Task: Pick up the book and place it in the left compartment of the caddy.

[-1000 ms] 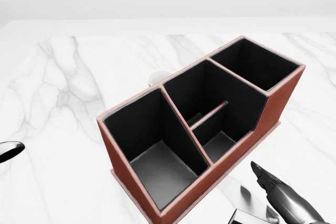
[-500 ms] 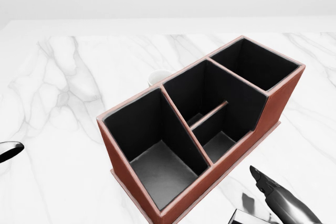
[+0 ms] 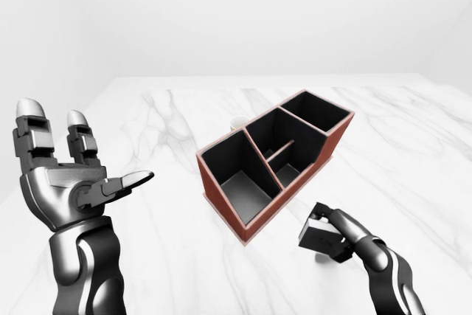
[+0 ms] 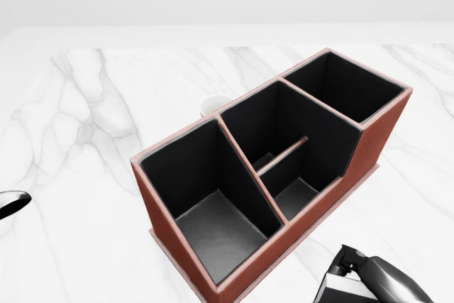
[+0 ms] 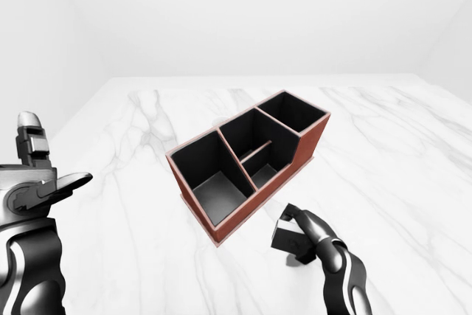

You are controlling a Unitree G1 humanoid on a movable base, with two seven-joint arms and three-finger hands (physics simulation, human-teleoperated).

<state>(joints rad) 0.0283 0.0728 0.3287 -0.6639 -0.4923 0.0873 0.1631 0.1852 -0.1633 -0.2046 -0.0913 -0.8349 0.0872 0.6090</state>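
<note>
- The book (image 3: 318,236) is seen as a small dark, flat block with a paler edge on one side, at the lower right of the left-eye view; no cover detail can be made out.
- The book is held clear of the marble table (image 3: 413,153), just beside the near corner of the caddy (image 3: 274,158) and outside all of its compartments.
- The right hand (image 3: 333,235) is clenched around the book, fingers curled over its top edge.
- The left hand (image 3: 63,182) is raised at the left of the left-eye view, fingers spread and released, grasping nothing.
- The caddy is recorded as reddish-brown outside and black inside, set diagonally on the table; its left compartment (image 4: 206,200) shows only a bare grey floor.
- A small white cup (image 4: 213,105) is partly visible past the caddy's far wall in the head view.
</note>
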